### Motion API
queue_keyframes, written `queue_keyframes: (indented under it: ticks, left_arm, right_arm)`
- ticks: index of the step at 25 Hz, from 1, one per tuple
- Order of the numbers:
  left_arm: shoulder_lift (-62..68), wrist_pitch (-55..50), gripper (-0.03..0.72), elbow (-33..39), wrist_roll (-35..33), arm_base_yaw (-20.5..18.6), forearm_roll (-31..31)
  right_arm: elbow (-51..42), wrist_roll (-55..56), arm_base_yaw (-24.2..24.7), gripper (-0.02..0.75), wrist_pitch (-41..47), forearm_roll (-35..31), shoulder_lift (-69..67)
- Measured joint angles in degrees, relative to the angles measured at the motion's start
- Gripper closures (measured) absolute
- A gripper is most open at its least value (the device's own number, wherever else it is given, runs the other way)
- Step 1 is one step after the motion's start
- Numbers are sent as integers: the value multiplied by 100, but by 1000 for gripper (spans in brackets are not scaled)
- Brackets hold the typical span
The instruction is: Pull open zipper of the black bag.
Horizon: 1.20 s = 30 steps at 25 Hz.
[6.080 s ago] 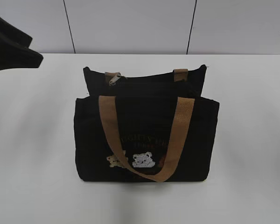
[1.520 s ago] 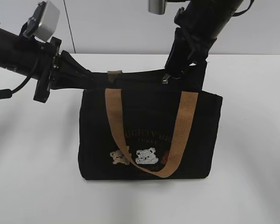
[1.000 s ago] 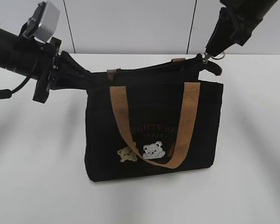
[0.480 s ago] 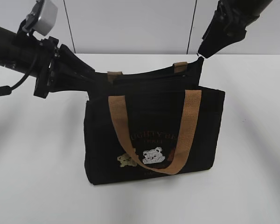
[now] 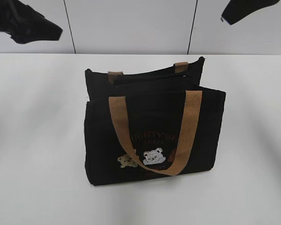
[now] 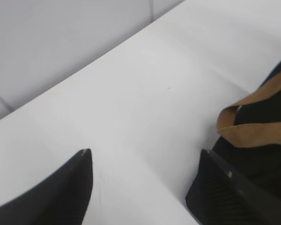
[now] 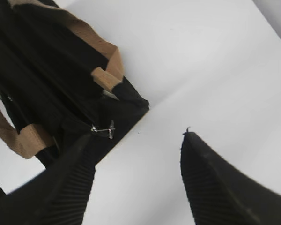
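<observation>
The black bag (image 5: 154,131) stands upright on the white table, its tan handle looped down over the front. Its zipper (image 5: 154,76) runs along the top edge, and the mouth gapes slightly. In the right wrist view the small silvery pull tab (image 7: 103,129) lies free at the end of the black bag (image 7: 42,75). My right gripper (image 7: 136,136) is open beside that corner, holding nothing. My left gripper (image 6: 145,154) is open over bare table, with the black bag (image 6: 267,159) at its right. From outside, the left gripper (image 5: 47,29) and right gripper (image 5: 230,15) hang high, apart from the bag.
The white table (image 5: 37,140) stretches around the bag on all sides. A pale panelled wall (image 5: 131,23) rises behind the table's far edge. A tan handle (image 6: 257,117) arches at the bag's near end in the left wrist view.
Both grippers have opened and let go of the bag's ends, then drawn up and outward. The bag has settled back onto the table.
</observation>
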<state>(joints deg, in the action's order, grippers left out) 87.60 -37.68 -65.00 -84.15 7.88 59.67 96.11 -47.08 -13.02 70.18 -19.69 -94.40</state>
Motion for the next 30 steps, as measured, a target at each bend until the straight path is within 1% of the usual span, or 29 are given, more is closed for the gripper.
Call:
queue_keyframes:
  ticks: [1,4,5,6,8,10,12,13,15,17,19,21,25,26,30]
  left_arm:
    - [-186,164,160,0,600,0,-387]
    - [-678,363,160,0,3095,-28,-1947]
    - [-796,357,163,0,3769,-28,-2443]
    - [-924,313,171,0,4679,-34,-3158]
    - [-1147,152,193,0,5946,-34,-4177]
    - [-1374,-216,211,0,7331,-34,-5309]
    - [-1568,-733,218,0,8293,-34,-6100]
    - [-1672,-1112,220,0,8650,-34,-6490]
    - [-1884,-1623,220,0,8891,-45,-6831]
    - [-2102,-2050,220,11,9003,-49,-6952]
    - [-2385,-2232,221,63,9041,-51,-6982]
    - [-2760,-2261,221,262,9060,-51,-6947]
    - [-3665,-2274,221,1057,9065,-51,-6777]
    - [-3997,-2274,221,1340,9065,-51,-6758]
    - [-5058,-2218,221,2093,9083,-51,-6749]
  right_arm:
    - [0,278,0,295,0,183,124]
    - [0,1202,0,295,0,853,458]
    - [0,1530,0,295,5,1136,567]
    - [0,1773,0,295,5,1414,654]
    - [0,2230,0,295,5,1793,852]
    - [0,2531,5,294,5,1969,1047]
    - [0,2779,6,295,5,1969,1289]
    - [0,2866,6,295,5,2001,1399]
    - [-136,3018,6,295,-6,2001,1716]
    - [-485,3106,6,295,-17,1969,2062]
    - [-1042,3155,6,295,-17,1939,2495]
    - [-1782,3187,6,295,-24,1931,2933]
    - [-3218,3311,6,295,-399,1841,3949]
    - [-3521,3356,6,295,-511,1839,4172]
    - [-4859,3478,6,295,-821,1832,5301]
